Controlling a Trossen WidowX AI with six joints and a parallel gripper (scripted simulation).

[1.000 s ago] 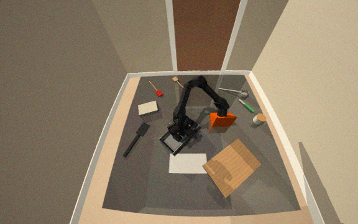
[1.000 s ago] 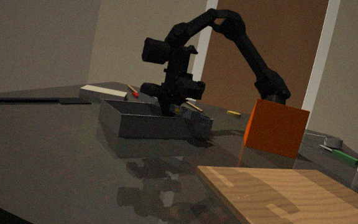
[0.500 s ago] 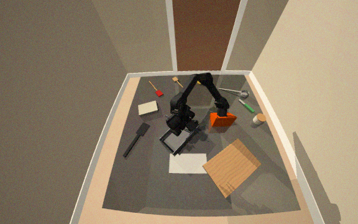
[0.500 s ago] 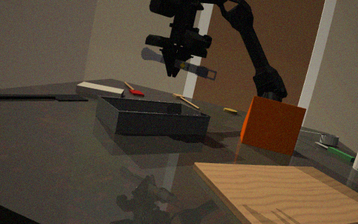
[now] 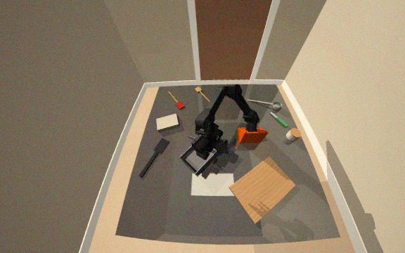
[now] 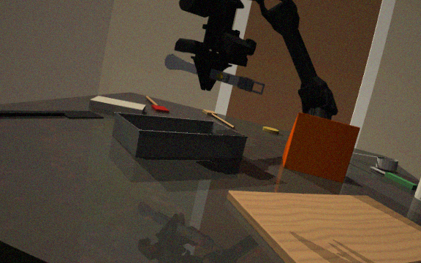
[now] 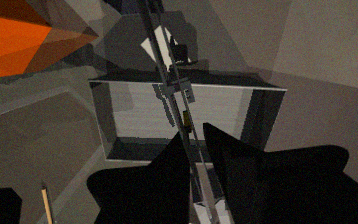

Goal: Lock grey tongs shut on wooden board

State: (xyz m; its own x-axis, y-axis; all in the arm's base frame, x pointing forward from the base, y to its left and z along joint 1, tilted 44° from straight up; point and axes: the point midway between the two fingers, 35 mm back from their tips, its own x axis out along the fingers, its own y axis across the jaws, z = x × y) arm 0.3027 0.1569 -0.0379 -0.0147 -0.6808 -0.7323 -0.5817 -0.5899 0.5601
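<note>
The grey tongs (image 6: 232, 79) (image 7: 175, 107) hang in the air above the roasting tin (image 5: 188, 166) (image 6: 192, 146) (image 7: 230, 87). My gripper (image 6: 206, 88) (image 7: 195, 128) points down and is shut on them at mid-length. Their arms lie close together, nearly parallel. In the exterior view the rounded tip end is on the left, somewhat higher than the hinge end with its square loop on the right. Whether the lock is engaged cannot be seen. The wooden board (image 5: 266, 183) (image 6: 324, 212) lies flat to the right, with nothing on it but shadows.
An orange block (image 5: 252, 136) (image 6: 320, 146) stands between the arm's base and the board. A white sheet (image 5: 212, 184) lies left of the board. A black spatula (image 5: 153, 158) and a cream box (image 5: 167, 122) are left of the tin. A jar (image 5: 293, 135) stands at the right.
</note>
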